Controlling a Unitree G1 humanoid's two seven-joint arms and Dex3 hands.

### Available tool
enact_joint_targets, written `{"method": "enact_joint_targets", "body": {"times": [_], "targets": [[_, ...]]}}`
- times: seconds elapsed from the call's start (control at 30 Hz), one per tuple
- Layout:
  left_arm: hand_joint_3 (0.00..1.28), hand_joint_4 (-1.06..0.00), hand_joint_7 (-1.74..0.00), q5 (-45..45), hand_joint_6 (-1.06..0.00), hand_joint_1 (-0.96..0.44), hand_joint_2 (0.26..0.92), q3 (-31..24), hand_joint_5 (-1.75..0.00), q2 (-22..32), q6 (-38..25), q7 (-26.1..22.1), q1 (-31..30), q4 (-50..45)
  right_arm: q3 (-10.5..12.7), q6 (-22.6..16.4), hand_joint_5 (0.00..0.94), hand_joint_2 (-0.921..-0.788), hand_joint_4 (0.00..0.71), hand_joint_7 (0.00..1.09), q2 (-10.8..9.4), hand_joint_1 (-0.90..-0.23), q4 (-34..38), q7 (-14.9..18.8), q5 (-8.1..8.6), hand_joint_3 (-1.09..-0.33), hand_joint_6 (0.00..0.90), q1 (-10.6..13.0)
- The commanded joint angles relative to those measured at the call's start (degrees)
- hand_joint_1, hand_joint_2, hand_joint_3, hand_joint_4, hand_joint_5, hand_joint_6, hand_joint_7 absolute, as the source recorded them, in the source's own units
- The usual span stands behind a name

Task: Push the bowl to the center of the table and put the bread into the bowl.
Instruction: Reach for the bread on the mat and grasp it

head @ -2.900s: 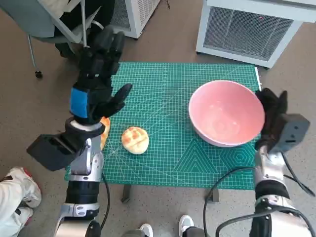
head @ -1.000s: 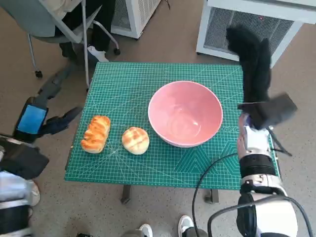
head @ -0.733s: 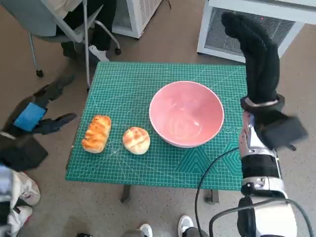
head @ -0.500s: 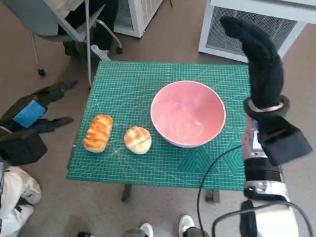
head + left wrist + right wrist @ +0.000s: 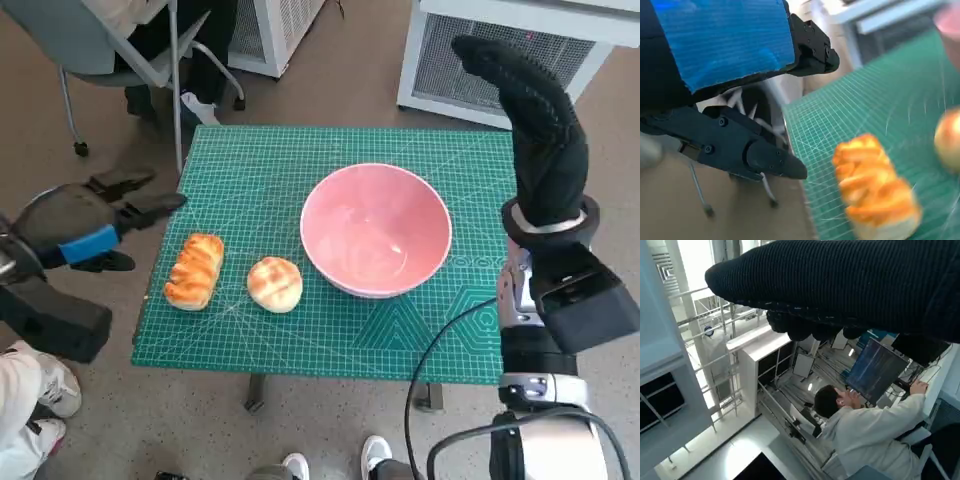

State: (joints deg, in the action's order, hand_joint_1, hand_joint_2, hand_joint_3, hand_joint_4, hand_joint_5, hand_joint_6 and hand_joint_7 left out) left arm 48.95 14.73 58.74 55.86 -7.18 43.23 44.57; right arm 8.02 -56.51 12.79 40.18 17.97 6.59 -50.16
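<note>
While the bowl (image 5: 375, 231) sits near the middle of the mat (image 5: 260, 160), I've got two breads to its left: a round bun (image 5: 274, 284) just beside it and a ridged loaf (image 5: 194, 270) nearer the mat's left edge. Neither is in the bowl yet, so I judge the push done and the bread step open.

My left hand (image 5: 95, 225) hovers off the table's left edge, fingers apart, holding nothing. The left wrist view confirms it: the black fingers (image 5: 747, 147) are spread with the loaf (image 5: 875, 187) lying untouched beyond them and the bun (image 5: 949, 140) blurred at the frame's edge.

My right hand (image 5: 535, 120) is raised high over the table's right side, gloved fingers bent over to the left, grasping nothing. Its wrist view shows only the glove (image 5: 840, 285) and a person at a screen.

Handling call: both breads look light, soft and crushable, with a glazed crust that could slip. I'd take the loaf across its short sides, low around the middle, with a gentle squeeze. The bun wants a cupped hold from above. The bowl looks smooth and hard, and may slide on the mat if bumped.
</note>
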Motion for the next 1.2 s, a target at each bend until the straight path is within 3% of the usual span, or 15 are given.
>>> {"method": "enact_joint_targets", "body": {"times": [0.03, 0.33, 0.67, 1.2], "targets": [[0.0, -0.29, -0.01, 6.46, -0.37, -0.3, 0.721, 5.31, 0.0, 0.38, 4.15, 8.28, 4.86, 6.1, -0.5, 1.17, 0.009, -0.921, 0.298, 0.62, 0.41, -0.576, -0.38, -1.16, -1.7, -0.794, 0.047, 2.86], [0.0, -0.33, -0.03, 13.3, -0.41, -0.27, 0.716, 13.49, -0.01, -2.64, 5.96, 18.97, 9.22, 12.59, -1.04, 1.79, 0.008, -0.921, 0.298, 0.62, 1.08, -0.573, -1.95, -1.57, -2.15, -0.796, 0.042, 3.65], [0.01, -0.35, -0.03, 18.26, -0.44, -0.22, 0.735, 20.57, -0.01, -5.11, 4.17, 25.19, 12.33, 15.76, -0.98, 2.14, 0.007, -0.921, 0.299, 0.63, 1.69, -0.573, -2.6, -0.59, -0.72, -0.798, 0.04, 4.29], [0.01, -0.34, -0.01, 21.43, -0.42, -0.19, 0.775, 28.49, 0.0, -8.28, 1.53, 30.89, 13.78, 21.04, -1.24, 3.0, 0.005, -0.921, 0.297, 0.63, 2.44, -0.566, -4.41, 0.4, 1.44, -0.807, 0.039, 5.79]]}}
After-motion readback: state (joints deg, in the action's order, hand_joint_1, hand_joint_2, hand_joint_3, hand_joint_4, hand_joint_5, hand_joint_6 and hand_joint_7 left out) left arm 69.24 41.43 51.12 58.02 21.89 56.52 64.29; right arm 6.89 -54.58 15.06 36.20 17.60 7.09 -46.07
